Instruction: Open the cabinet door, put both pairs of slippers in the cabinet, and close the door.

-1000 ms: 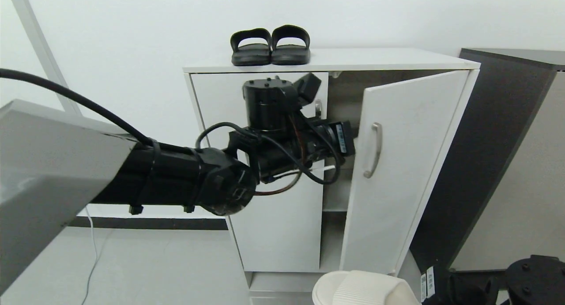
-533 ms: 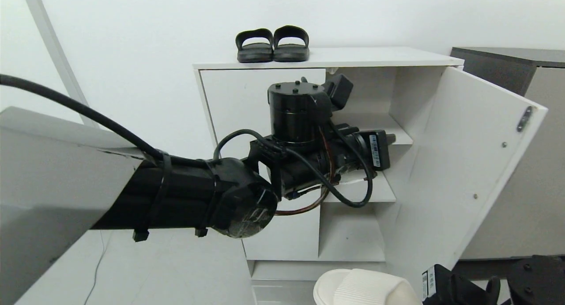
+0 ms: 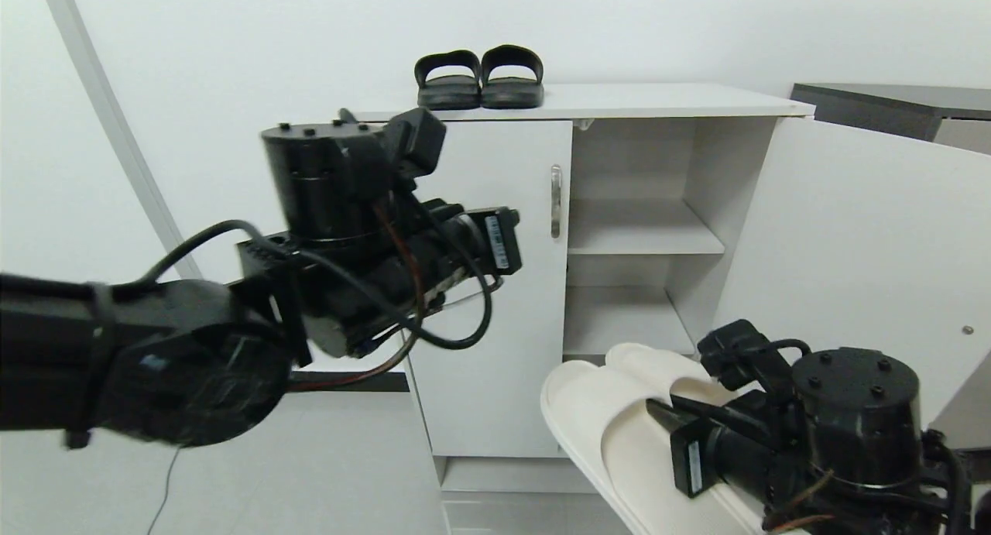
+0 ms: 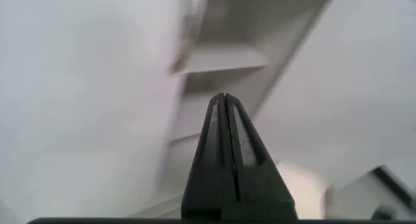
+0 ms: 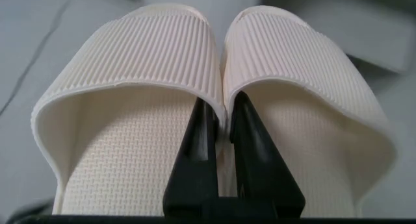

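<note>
Head view: a white cabinet (image 3: 681, 100) stands ahead of the right gripper (image 3: 660, 411), with its right-hand door (image 3: 852, 233) wide open and shelves (image 3: 642, 237) showing. A pair of black rubber slides (image 3: 480, 77) sits on top, well above the gripper. The left arm (image 3: 364, 233) hangs across the closed left door (image 3: 495, 365) and sits beside the opening. The cream ribbed slippers (image 3: 596, 419) stick out from the right gripper, toes toward the lower shelves, long axis aimed into the cabinet.

Left wrist view: the left gripper (image 4: 224, 97) is clenched on nothing, tips facing the shelves.

Right wrist view: here's what the head cam hides – the fingers (image 5: 201, 139) clamp the two touching strap edges, and the pair sits side by side.
</note>
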`<state>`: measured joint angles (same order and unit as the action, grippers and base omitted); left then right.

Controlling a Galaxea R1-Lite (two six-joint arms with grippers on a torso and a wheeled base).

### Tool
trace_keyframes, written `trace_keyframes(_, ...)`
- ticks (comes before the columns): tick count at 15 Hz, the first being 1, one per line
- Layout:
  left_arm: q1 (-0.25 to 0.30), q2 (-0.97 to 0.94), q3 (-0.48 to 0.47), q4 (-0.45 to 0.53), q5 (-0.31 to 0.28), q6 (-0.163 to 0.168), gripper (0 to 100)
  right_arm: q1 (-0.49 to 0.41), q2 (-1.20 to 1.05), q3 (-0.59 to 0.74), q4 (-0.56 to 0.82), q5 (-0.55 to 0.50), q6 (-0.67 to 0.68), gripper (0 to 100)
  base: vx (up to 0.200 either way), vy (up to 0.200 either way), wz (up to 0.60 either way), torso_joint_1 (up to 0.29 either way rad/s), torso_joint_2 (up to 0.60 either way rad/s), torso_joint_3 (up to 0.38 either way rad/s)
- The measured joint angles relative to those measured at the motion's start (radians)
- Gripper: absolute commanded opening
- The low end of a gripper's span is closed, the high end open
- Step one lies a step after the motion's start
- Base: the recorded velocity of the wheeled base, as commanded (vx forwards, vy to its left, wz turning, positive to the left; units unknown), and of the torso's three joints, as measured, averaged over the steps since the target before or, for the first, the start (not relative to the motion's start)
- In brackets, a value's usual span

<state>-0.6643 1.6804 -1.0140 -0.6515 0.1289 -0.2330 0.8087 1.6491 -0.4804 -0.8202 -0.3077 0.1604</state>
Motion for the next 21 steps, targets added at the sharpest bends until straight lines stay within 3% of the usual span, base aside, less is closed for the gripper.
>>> trace_keyframes(4,0.101,-0.320,0.325,0.000,0.141,0.144,0,-0.033,0.126,-0.153,-0.001,-0.220,0.052,0,0.000,0.000,0.00,0.000,0.00,0.000)
trace_keyframes(6,0.208,-0.498,0.457,0.010,0.196,0.190,0,-0.064,0.174,-0.191,-0.001,-0.285,0.054,0,0.000,0.000,0.00,0.000,0.00,0.000)
trace_keyframes(11,0.591,-0.910,0.741,0.085,0.232,0.216,0,-0.099,0.237,-0.214,-0.003,-0.320,0.053,0,0.000,0.000,0.00,0.000,0.00,0.000)
trace_keyframes(13,0.688,-1.090,0.819,0.205,0.229,0.218,0,-0.100,0.245,-0.213,-0.003,-0.321,0.054,0,0.000,0.000,0.00,0.000,0.00,0.000)
trace_keyframes(15,0.743,-1.279,0.870,0.401,0.226,0.219,0,-0.100,0.248,-0.211,-0.004,-0.323,0.054,0,0.000,0.000,0.00,0.000,0.00,0.000)
trace_keyframes(17,0.771,-1.440,0.900,0.565,0.203,0.216,0,-0.098,0.250,-0.205,-0.009,-0.325,0.054,0,0.000,0.000,0.00,0.000,0.00,0.000)
trace_keyframes(18,0.780,-1.493,0.925,0.586,0.163,0.216,0,-0.097,0.250,-0.203,-0.017,-0.327,0.054,0,0.000,0.000,0.00,0.000,0.00,0.000)
trace_keyframes(21,0.791,-1.569,0.998,0.665,-0.054,0.255,0,-0.097,0.250,-0.197,-0.015,-0.326,0.054,0,0.000,0.000,0.00,0.000,0.00,0.000)
